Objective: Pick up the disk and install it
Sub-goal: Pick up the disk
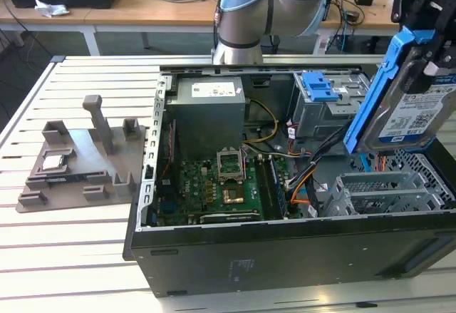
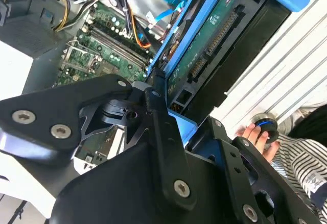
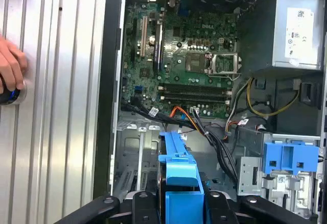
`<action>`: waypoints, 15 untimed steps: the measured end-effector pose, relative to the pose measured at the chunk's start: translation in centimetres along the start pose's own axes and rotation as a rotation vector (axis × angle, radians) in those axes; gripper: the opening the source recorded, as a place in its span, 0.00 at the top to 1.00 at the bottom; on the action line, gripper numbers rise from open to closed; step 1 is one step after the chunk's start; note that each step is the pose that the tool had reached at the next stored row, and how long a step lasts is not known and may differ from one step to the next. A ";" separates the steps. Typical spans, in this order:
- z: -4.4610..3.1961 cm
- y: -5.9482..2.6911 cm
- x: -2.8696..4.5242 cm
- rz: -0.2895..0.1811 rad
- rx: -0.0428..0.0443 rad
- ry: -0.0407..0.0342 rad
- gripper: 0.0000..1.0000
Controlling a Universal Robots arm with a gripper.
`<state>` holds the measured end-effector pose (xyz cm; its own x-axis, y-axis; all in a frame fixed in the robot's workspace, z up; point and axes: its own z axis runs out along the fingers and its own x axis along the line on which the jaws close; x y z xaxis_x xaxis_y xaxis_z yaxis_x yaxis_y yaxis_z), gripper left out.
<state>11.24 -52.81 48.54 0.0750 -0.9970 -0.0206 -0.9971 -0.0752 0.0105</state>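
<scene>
The disk (image 1: 412, 113), a silver hard drive with a white-and-blue label and a bright blue frame, hangs tilted in the air above the open computer case (image 1: 285, 256), at the exterior view's right. My black gripper (image 1: 426, 60) is shut on its upper part. In the second wrist view the disk's green circuit side (image 2: 214, 35) shows ahead of the gripper (image 2: 186, 114). In the first wrist view its blue frame (image 3: 179, 168) sticks out between the fingers (image 3: 144, 203), above the grey drive cage (image 3: 138, 157).
Inside the case lie the motherboard (image 1: 214, 185), power supply (image 1: 206, 106), loose cables (image 1: 306, 177) and a blue bracket (image 1: 318, 85) on a bay. A grey fixture (image 1: 100, 142) holding a processor chip (image 1: 55, 161) sits at the exterior view's left. A person's hand (image 3: 10, 66) rests on the table.
</scene>
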 end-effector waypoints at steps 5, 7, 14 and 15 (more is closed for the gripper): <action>0.04 -1.65 0.14 0.000 -0.0001 0.0000 0.63; 0.06 -2.24 0.19 0.000 0.0000 0.0000 0.63; 0.21 -3.16 1.27 0.000 -0.0001 0.0000 0.63; 0.21 -3.16 1.28 0.000 0.0000 0.0000 0.63</action>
<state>14.48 -53.84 48.28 0.0747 -0.9970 -0.0206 -0.9971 -0.0749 0.0105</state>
